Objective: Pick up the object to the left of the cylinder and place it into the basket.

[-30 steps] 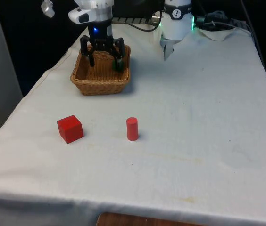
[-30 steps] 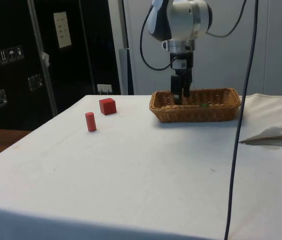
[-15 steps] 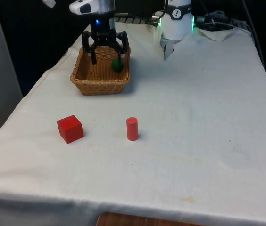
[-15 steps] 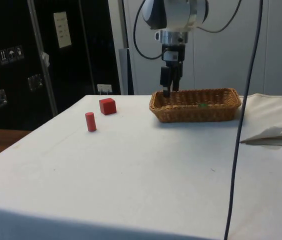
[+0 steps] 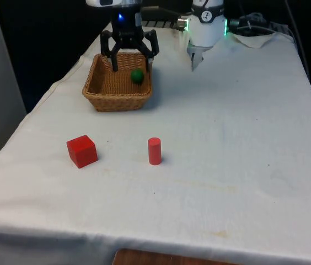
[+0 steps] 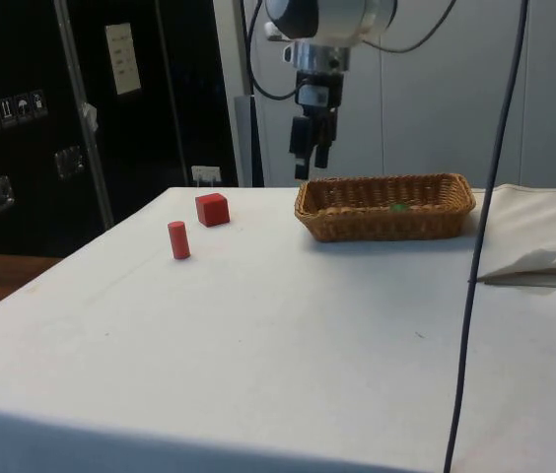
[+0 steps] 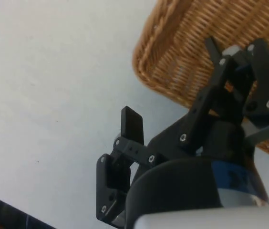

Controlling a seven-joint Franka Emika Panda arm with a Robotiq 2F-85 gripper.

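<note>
A red cube (image 5: 81, 150) (image 6: 212, 209) sits on the white cloth to the front view's left of an upright red cylinder (image 5: 154, 150) (image 6: 178, 239). The wicker basket (image 5: 117, 102) (image 6: 386, 222) (image 7: 187, 28) stands further back and holds a small green ball (image 5: 137, 75) (image 6: 397, 207). My gripper (image 5: 130, 63) (image 6: 311, 163) (image 7: 172, 88) hangs open above the basket's near edge, nothing between its fingers. It is well away from the cube and the cylinder.
A crumpled white cloth (image 5: 255, 36) (image 6: 534, 261) lies at the far corner on the front view's right. A dark cable (image 6: 475, 246) hangs down in the side view in front of the basket's end.
My open gripper has risen out of the basket and shifted towards its near edge. The green ball stays in the basket. The cube and the cylinder have not moved.
</note>
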